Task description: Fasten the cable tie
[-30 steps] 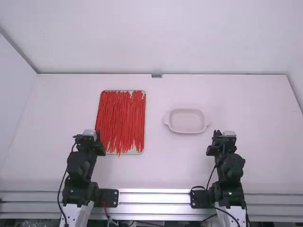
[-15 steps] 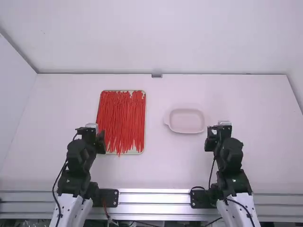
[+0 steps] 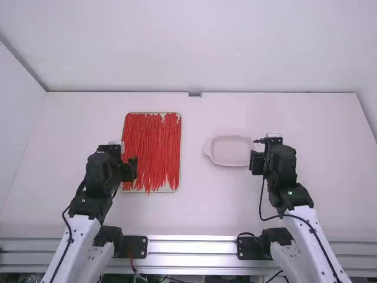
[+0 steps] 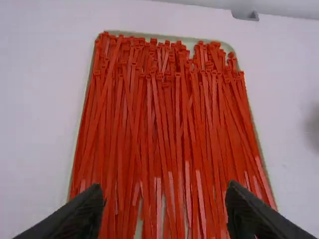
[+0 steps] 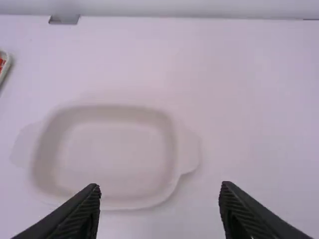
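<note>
Many red cable ties [image 3: 151, 150] [image 4: 169, 139] lie side by side on a flat pale tray [image 3: 179, 124] left of the table's middle. My left gripper [image 3: 125, 169] [image 4: 162, 219] hovers at the tray's near left corner, open, with nothing between its fingers. Right of the middle stands a white dish with two handles [image 3: 231, 150] [image 5: 107, 152], and nothing lies in it. At the dish's near right side my right gripper [image 3: 259, 160] [image 5: 159, 214] is open and holds nothing.
A small grey bracket [image 3: 195, 93] [image 4: 245, 15] [image 5: 64, 19] sits at the table's far edge. White walls close in the table at the back and left. An aluminium rail [image 3: 188, 244] runs along the front edge by the arm bases.
Both arms have reached forward: the left gripper toward the tray's near corner, the right gripper up to the dish. Ties and dish have not moved.
</note>
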Tool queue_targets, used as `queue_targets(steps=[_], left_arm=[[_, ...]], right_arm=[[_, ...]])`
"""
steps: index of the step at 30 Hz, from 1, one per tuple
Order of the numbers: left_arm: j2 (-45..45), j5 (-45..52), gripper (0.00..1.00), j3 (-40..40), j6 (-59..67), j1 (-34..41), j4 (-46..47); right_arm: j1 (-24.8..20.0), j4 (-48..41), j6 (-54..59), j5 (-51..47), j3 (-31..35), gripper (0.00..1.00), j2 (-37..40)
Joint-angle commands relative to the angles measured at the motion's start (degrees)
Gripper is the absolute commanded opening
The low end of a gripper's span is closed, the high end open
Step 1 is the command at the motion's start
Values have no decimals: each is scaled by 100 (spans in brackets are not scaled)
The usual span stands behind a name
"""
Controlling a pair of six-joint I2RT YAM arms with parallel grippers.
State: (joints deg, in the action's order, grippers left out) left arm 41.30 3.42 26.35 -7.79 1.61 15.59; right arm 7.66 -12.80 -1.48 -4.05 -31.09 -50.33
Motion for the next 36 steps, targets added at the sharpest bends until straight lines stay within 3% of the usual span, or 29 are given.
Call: queue_targets(steps=[1, 15, 25, 36], left_arm=[[281, 119, 70, 322, -72, 110, 79], [1659, 265, 91, 1764, -385, 216, 1335], [2105, 313, 98, 2905, -1109, 293, 2545], [2173, 321, 99, 3038, -671, 334, 2514]], right_arm=[[60, -106, -24, 101, -408, 70, -367], [428, -708, -111, 14, -1476, 91, -1894], [655, -1444, -622, 24, -1813, 98, -1597], [1082, -1449, -601, -28, -1843, 98, -1191]])
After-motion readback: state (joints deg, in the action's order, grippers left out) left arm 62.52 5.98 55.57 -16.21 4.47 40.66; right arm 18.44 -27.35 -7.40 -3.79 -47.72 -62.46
